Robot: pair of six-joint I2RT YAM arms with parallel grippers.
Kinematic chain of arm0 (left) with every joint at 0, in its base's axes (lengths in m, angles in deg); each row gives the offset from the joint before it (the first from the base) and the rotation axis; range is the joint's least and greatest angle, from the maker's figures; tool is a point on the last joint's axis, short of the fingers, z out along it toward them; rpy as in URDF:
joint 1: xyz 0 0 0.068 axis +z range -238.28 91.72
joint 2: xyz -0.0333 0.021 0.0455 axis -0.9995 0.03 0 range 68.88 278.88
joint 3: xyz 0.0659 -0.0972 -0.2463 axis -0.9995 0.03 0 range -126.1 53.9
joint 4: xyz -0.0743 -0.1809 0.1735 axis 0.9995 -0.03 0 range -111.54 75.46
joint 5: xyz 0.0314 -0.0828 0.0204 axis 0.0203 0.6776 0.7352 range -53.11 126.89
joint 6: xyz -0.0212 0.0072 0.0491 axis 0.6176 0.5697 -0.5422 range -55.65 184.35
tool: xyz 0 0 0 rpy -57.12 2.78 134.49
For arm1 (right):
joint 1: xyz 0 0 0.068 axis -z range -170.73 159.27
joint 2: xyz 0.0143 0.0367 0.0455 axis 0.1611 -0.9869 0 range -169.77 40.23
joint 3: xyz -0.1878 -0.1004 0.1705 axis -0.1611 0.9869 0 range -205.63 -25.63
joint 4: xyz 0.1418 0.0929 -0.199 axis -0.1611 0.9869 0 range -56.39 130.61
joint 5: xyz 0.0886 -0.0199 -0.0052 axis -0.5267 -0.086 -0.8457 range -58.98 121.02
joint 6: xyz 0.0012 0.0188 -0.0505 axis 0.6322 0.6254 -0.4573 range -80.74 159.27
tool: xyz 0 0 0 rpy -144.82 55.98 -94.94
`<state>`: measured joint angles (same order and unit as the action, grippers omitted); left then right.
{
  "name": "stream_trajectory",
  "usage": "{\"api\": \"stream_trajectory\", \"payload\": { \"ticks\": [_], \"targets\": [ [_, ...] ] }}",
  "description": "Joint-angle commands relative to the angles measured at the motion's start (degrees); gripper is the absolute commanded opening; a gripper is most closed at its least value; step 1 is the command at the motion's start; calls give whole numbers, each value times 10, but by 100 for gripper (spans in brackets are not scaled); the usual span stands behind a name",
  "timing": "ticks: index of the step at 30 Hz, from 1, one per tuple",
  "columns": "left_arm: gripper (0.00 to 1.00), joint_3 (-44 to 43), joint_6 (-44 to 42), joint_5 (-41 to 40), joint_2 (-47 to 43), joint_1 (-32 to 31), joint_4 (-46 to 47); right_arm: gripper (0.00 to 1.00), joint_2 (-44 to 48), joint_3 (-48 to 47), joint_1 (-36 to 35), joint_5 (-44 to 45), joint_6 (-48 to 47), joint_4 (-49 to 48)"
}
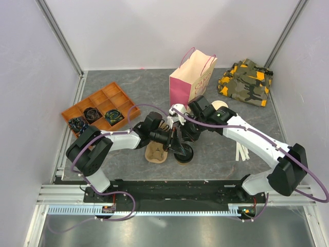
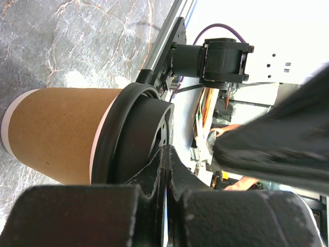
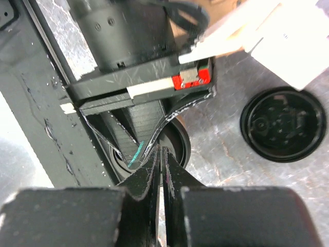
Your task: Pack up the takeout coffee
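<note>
You have the left pincer (image 2: pixel 164 154) shut and empty over the lid of the takeout coffee (image 2: pixel 61 134), near the centre of the worktop (image 1: pixel 128 87). Right pincer (image 3: pixel 161 154): fingers shut in the air above that same cup; a loose black lid (image 3: pixel 282 123) lies just beside.

The takeout coffee (image 2: pixel 61 134) is a tan-brown paper cup with a white band at its base, capped by a round black lid (image 2: pixel 136 139). In the left wrist view it lies sideways across the lower left, base pointing left, lid toward centre. Grey marbled surface (image 2: pixel 77 41) shows behind it.
</note>
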<state>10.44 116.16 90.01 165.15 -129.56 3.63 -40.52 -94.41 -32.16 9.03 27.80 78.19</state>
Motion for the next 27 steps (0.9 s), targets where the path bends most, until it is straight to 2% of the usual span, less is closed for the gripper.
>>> {"api": "stream_trajectory", "payload": {
  "ticks": [1,4,13,20,27],
  "targets": [
    [2,28,-67,-104,39,0,-104,10,-2,-29,-2,19,-27,14],
    [2,29,-68,-104,39,0,-104,11,-3,-15,-3,26,-34,10],
    [2,27,-68,-103,43,1,-106,11,-17,104,-18,55,-19,-61],
    [2,27,-69,-106,43,1,-106,9,-7,94,-19,54,-22,-49],
    [2,18,-69,-90,26,1,-88,12,13,43,-16,31,-18,-26]
  ]
}}
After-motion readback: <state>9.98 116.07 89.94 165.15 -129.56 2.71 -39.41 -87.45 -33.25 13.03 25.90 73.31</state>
